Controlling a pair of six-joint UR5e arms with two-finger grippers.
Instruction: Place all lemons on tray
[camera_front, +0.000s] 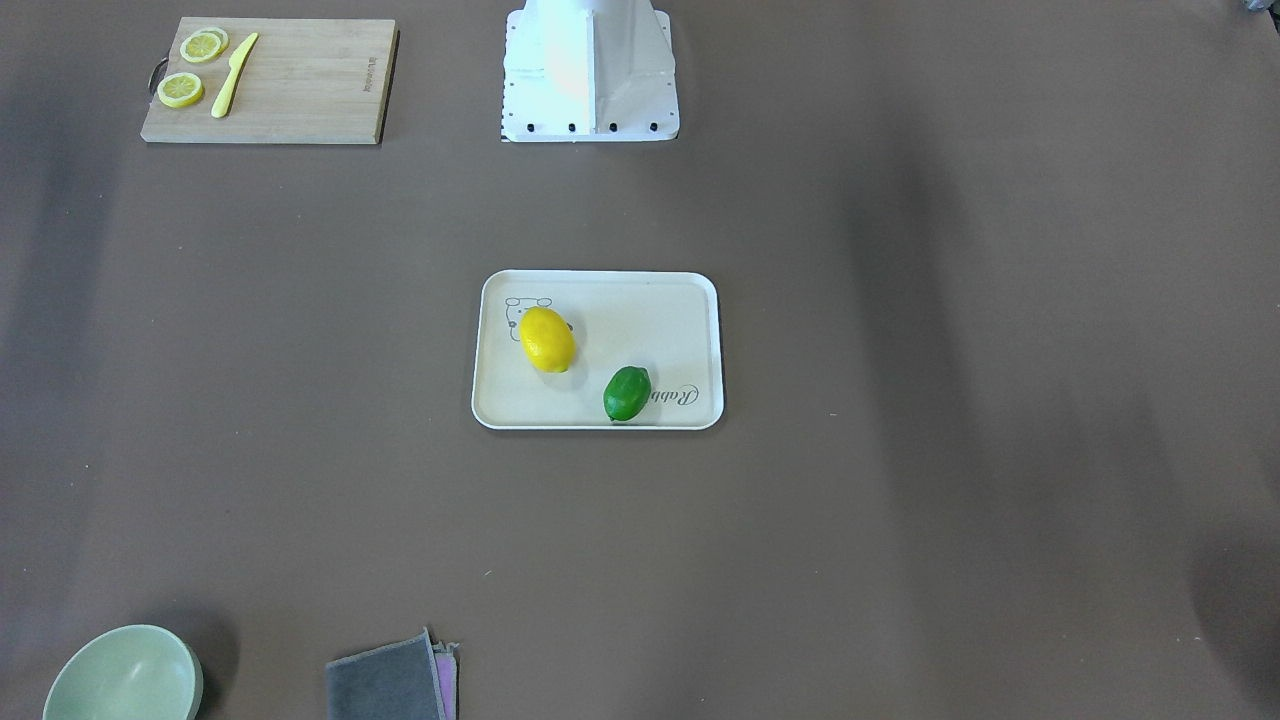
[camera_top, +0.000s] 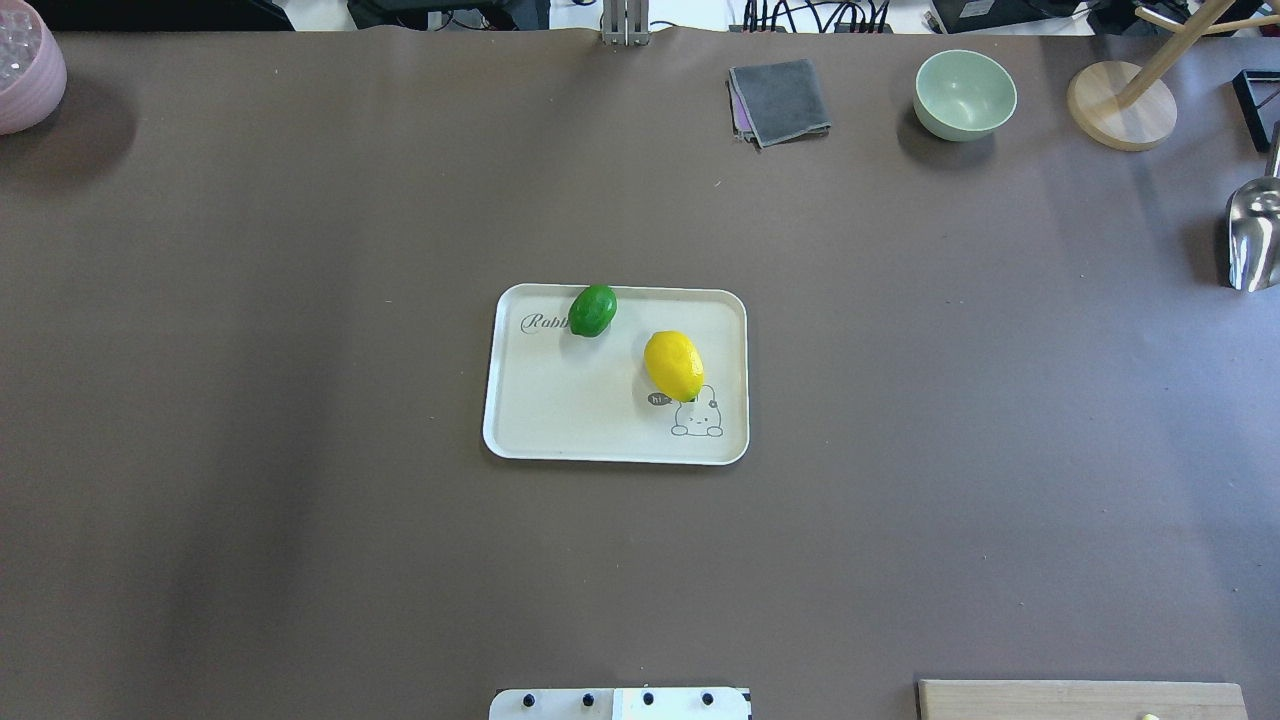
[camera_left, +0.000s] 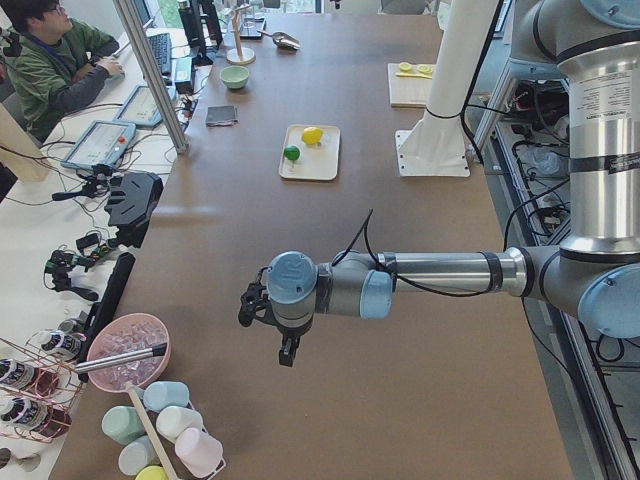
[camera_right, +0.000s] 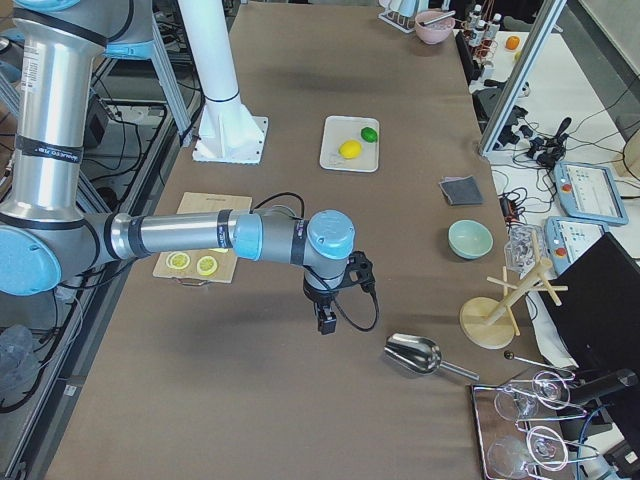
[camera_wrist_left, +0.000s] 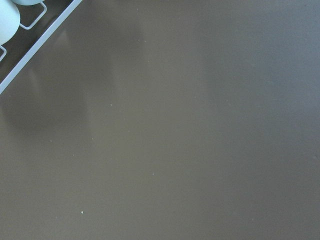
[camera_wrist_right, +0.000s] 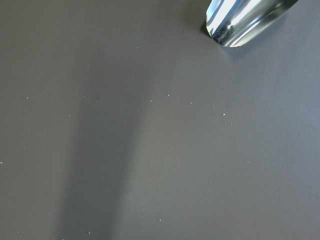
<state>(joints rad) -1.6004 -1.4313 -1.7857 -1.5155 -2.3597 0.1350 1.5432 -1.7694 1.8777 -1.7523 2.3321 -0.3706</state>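
Observation:
The cream tray (camera_top: 560, 420) (camera_front: 640, 300) lies at the table's middle. The yellow lemon (camera_top: 673, 365) (camera_front: 547, 340) rests on it over the bear drawing. The green lemon (camera_top: 593, 310) (camera_front: 627, 393) rests on it by the far rim, over the script. Both also show in the side views, the yellow lemon (camera_left: 312, 134) (camera_right: 350, 149) and the green lemon (camera_left: 292, 153) (camera_right: 369, 134). My left gripper (camera_left: 287, 352) hangs over bare table far from the tray; I cannot tell if it is open. My right gripper (camera_right: 325, 321) hangs over bare table near a metal scoop; I cannot tell its state.
A wooden cutting board (camera_front: 300, 90) holds lemon slices (camera_front: 181, 90) and a yellow knife (camera_front: 233, 76). A green bowl (camera_top: 964, 93), a grey cloth (camera_top: 780, 100), a wooden stand (camera_top: 1120, 105), a metal scoop (camera_top: 1255, 235) (camera_wrist_right: 245, 17) and a pink bowl (camera_top: 25, 65) stand along the edges. An operator (camera_left: 55, 60) sits beside the table.

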